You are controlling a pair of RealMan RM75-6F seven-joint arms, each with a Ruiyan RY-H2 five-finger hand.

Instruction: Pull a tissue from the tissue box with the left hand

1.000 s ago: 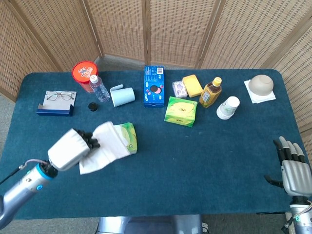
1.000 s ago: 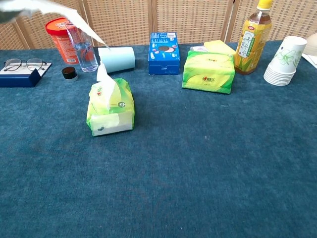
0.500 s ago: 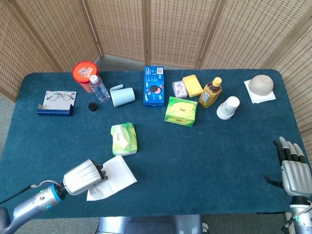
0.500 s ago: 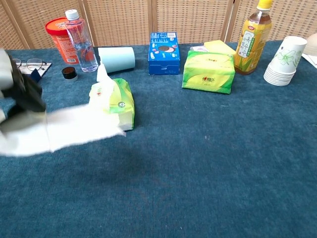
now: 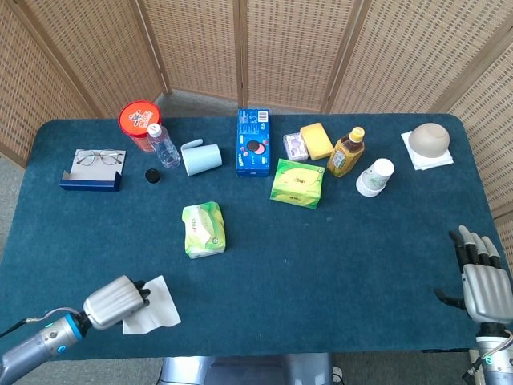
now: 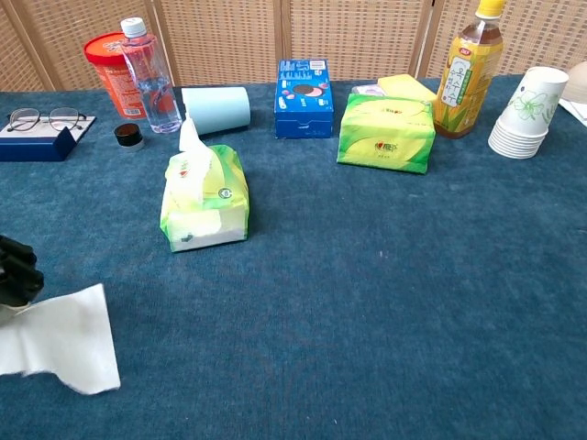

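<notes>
Change: your left hand (image 5: 115, 301) has carried the white paper tissue (image 5: 151, 306) down to the near table edge since the earlier frame, well apart from the green plastic-wrapped tissue pack (image 5: 203, 229).
Left fingers: opening to let go of the tissue, which lies out beyond your fingertips, on their far side from your wrist.
Tissue pack: beyond your fingertips, upright on the blue table cloth (image 5: 321, 265), a fresh sheet poking from its top.
Right hand (image 5: 482, 281): fingers straight and apart, holding nothing, at the opposite near corner.
Meaning: the sheet is fully free, so the pull looks done.
</notes>
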